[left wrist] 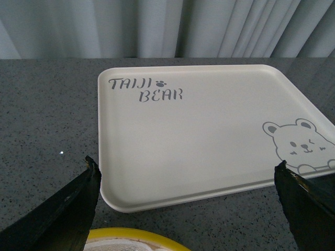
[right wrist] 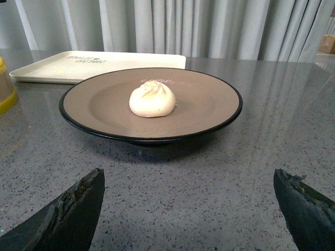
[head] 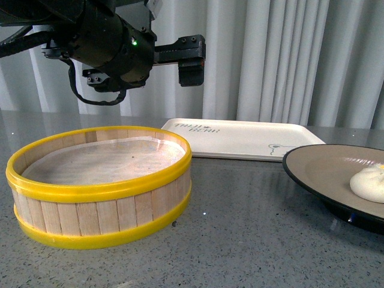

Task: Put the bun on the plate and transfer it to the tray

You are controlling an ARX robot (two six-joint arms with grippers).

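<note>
Small pleated cream-white bun (right wrist: 152,98) sits near the centre of the wide round plate (right wrist: 209,107), which is beige inside with a black rim, on the speckled grey counter (head: 252,240). Flat cream-white rectangular tray (left wrist: 209,136) lies just behind the plate. Paper-lined wooden steamer basket with yellow rims (head: 99,192) stands left of the plate. Right gripper (right wrist: 188,172) is spread wide and empty, low in front of the plate. Left gripper (left wrist: 186,164) is also wide and empty, raised well left of the plate.

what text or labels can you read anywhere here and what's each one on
"TAIJI BEAR", with a paw print after TAIJI: on the tray, left wrist view.
Faint pale marks inside the plate, behind the bun: too blurred to read.
No other text shows.
</note>
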